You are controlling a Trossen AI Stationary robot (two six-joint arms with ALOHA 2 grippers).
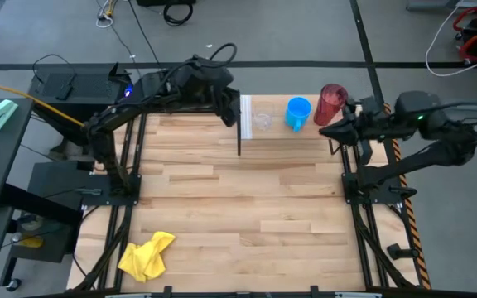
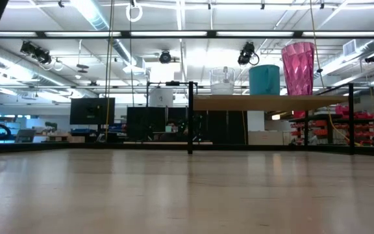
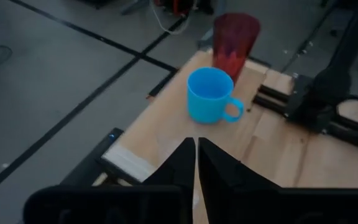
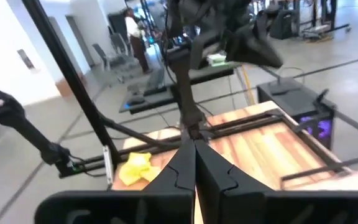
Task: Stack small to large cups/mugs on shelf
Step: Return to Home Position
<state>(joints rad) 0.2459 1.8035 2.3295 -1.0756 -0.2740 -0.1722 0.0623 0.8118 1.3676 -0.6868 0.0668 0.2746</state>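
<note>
Three vessels stand in a row on the light wooden shelf [image 1: 276, 131] at the table's far edge: a small clear cup [image 1: 262, 121], a blue mug [image 1: 297, 113] with a handle, and a dark red tumbler [image 1: 332, 103]. In the low view they stand on the raised board [image 2: 265, 102] as the clear cup [image 2: 223, 80], the mug [image 2: 264, 79] and the tumbler [image 2: 297, 68]. My left gripper [image 1: 231, 109] is shut and empty beside the shelf's white end panel [image 1: 245, 116]; its wrist view shows the mug [image 3: 210, 94] and the tumbler [image 3: 235, 40] ahead. My right gripper [image 1: 325, 131] is shut and empty near the tumbler.
A crumpled yellow cloth [image 1: 147, 255] lies at the table's near left corner and also shows in the right wrist view [image 4: 135, 167]. Black uprights [image 2: 190, 117] carry the shelf. The wooden plank tabletop [image 1: 238, 207] stretches bare between shelf and cloth.
</note>
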